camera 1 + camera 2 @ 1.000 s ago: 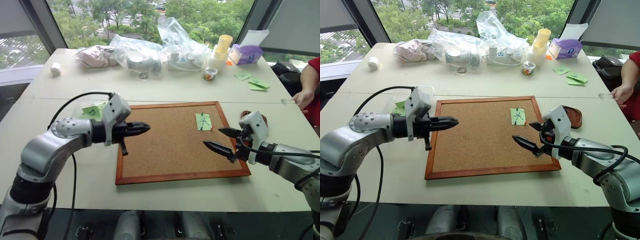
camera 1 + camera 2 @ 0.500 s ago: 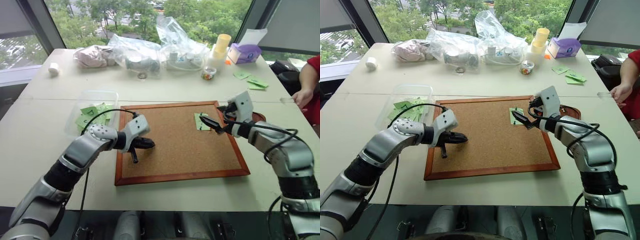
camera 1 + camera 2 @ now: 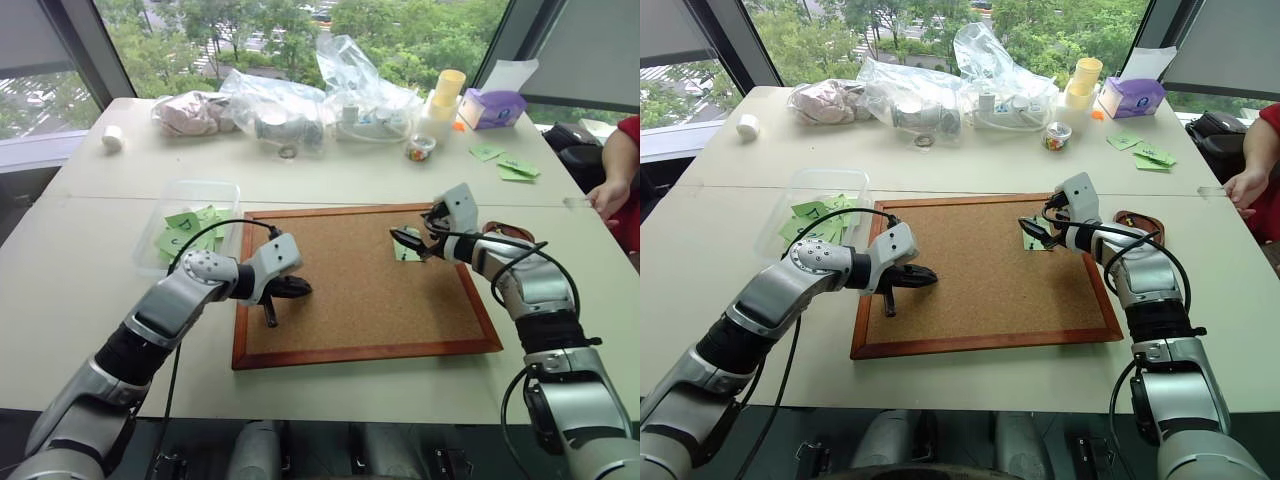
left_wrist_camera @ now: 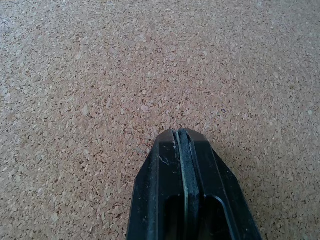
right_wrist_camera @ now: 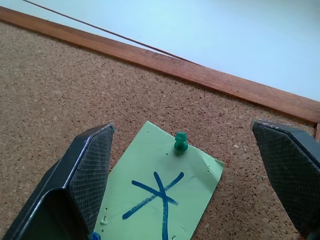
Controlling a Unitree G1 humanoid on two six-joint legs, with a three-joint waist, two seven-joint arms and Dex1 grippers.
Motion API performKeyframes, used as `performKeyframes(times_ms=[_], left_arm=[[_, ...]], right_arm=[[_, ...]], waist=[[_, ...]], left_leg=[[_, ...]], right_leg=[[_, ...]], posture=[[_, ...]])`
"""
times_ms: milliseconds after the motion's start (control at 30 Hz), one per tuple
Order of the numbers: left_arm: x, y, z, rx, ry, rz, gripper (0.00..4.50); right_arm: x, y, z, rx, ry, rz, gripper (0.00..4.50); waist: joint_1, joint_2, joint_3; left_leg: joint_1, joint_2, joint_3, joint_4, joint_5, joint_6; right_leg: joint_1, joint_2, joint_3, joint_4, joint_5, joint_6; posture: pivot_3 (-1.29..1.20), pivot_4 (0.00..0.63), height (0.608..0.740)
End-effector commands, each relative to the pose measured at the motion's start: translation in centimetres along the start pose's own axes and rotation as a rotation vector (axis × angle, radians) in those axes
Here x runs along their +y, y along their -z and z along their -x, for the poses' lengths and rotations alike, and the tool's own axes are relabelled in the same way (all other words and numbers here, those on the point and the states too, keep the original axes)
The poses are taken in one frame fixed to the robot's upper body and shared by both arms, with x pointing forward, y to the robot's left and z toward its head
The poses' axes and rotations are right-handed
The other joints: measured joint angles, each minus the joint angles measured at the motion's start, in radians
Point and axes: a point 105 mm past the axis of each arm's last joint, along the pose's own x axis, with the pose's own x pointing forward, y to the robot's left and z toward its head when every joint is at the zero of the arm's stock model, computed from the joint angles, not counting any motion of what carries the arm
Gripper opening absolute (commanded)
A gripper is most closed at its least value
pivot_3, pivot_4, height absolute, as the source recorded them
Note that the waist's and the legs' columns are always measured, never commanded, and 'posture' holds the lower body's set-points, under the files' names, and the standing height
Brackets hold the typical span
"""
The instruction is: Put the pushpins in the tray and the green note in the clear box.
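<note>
1. On the left part of the corkboard (image 3: 360,285), the left gripper (image 3: 300,289) rests low over bare cork, fingers pressed together with nothing between them. In its wrist view there is cork ahead and no pin or note. It lies well apart from the note.
2. Left of the board, the clear box (image 3: 190,232) sits on the table with several green slips already inside. That is where the note has to go.
3. Near the board's far right corner, the green note (image 5: 165,192) with the X mark lies flat, fixed by a green pushpin (image 5: 180,142) near its far edge; a blue head (image 5: 94,236) peeks out at a near corner. The long axis runs roughly away from the right wrist.
4. Right gripper (image 3: 412,240) hovers over the note, jaws spread wide, gripping nothing. The pin stands ahead and between the two fingers (image 5: 85,175), so this arm is clearly the nearer one.
5. Just right of the board, the tray (image 3: 1140,219) sits partly hidden behind the right arm, a short carry for a pulled pin.
</note>
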Motion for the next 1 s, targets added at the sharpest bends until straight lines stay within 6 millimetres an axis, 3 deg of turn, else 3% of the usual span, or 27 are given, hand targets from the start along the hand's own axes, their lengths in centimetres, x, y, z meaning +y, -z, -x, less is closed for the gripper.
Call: performKeyframes(times_ms=[33,100,333,533,700,833,1000], left_arm=[[-0.1,1.1,-0.2,0.036,-0.014,0.025,0.01],[-0.2,1.1,-0.2,0.033,-0.014,0.026,0.00],[-0.3,1.3,-0.2,0.043,-0.018,0.026,0.00],[-0.3,1.8,-0.3,0.062,-0.015,0.022,0.00],[-0.6,2.8,-0.4,0.103,0.002,0.026,0.00],[-2.0,2.6,-0.9,0.033,0.075,0.097,0.00],[-2.2,2.9,-1.0,0.034,0.081,0.121,0.00]], right_arm=[[-0.3,-1.7,-0.3,-0.054,0.000,0.019,4.25],[-0.5,-1.6,-0.5,-0.054,0.002,0.013,3.67],[-0.5,-1.3,-0.7,-0.064,-0.001,-0.010,0.08],[-1.2,-2.0,-0.3,-0.114,0.036,-0.025,0.03],[-2.2,-3.8,0.5,-0.224,0.098,-0.041,0.03],[-2.6,-5.2,1.3,-0.306,0.125,-0.061,0.03],[-2.3,-5.2,1.5,-0.318,0.127,-0.072,0.03]], waist=[[-0.001,0.000,0.000],[-0.001,0.000,0.000],[-0.001,0.000,0.000],[-0.002,0.000,0.000],[-0.002,0.001,0.000],[-0.003,0.001,0.000],[-0.005,0.002,-0.001]], left_leg=[[0.000,0.000,0.000,0.000,0.000,0.000],[0.001,0.000,0.000,0.000,0.000,0.000],[0.001,0.000,0.001,0.000,0.000,0.000],[0.001,0.000,0.001,0.000,0.000,0.000],[0.001,0.000,0.001,0.000,0.000,0.000],[0.001,0.001,0.001,0.000,0.000,0.000],[0.002,0.001,0.001,0.000,0.000,0.000]], right_leg=[[0.000,0.000,0.000,0.000,0.000,0.000],[0.000,0.000,0.000,0.001,0.000,0.000],[0.000,0.000,0.000,0.002,0.000,0.000],[0.000,0.000,0.000,0.002,0.000,0.000],[0.000,0.000,0.000,0.002,0.000,0.000],[0.000,0.000,0.000,0.002,0.000,0.000],[0.000,0.000,0.000,0.002,0.000,0.000]], posture=[[0.00,0.150,0.735],[0.00,0.150,0.735],[0.00,0.150,0.735],[0.00,0.150,0.735],[0.00,0.150,0.735],[0.00,0.150,0.735],[0.00,0.150,0.735]])
